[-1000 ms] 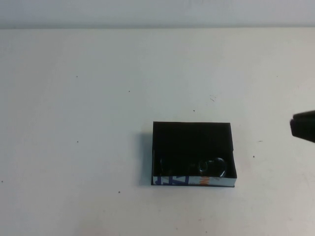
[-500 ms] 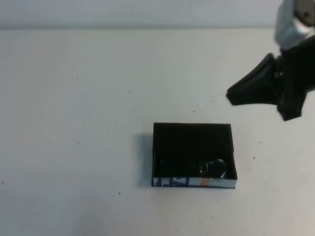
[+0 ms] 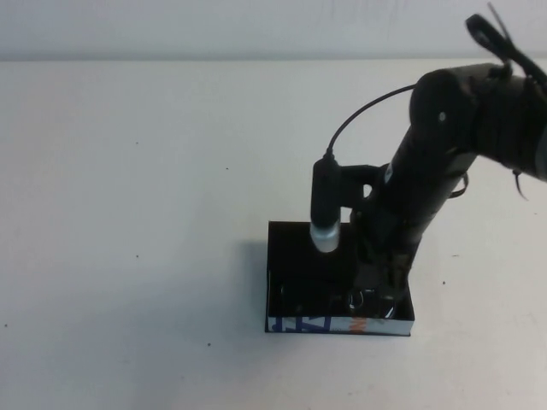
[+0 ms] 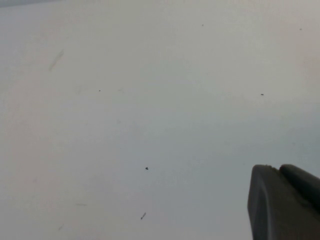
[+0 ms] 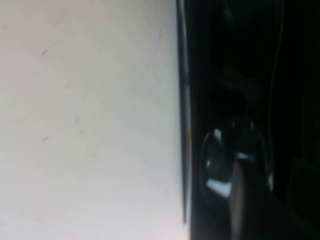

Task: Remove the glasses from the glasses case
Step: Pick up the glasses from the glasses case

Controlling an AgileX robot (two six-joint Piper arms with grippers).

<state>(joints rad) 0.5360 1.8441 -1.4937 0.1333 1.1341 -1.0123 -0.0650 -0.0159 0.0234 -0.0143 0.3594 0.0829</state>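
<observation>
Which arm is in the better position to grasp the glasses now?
The right: the right gripper is down inside the glasses case, at the glasses. The left gripper is over bare table.

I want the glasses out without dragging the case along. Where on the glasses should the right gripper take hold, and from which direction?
Probably the frame at the bridge, between the lenses, coming straight down from above: the glasses lie flat in the open-topped glasses case, against its printed front wall, so walls block any sideways approach. The right gripper is over them inside the case. The left gripper is parked over bare table.
</observation>
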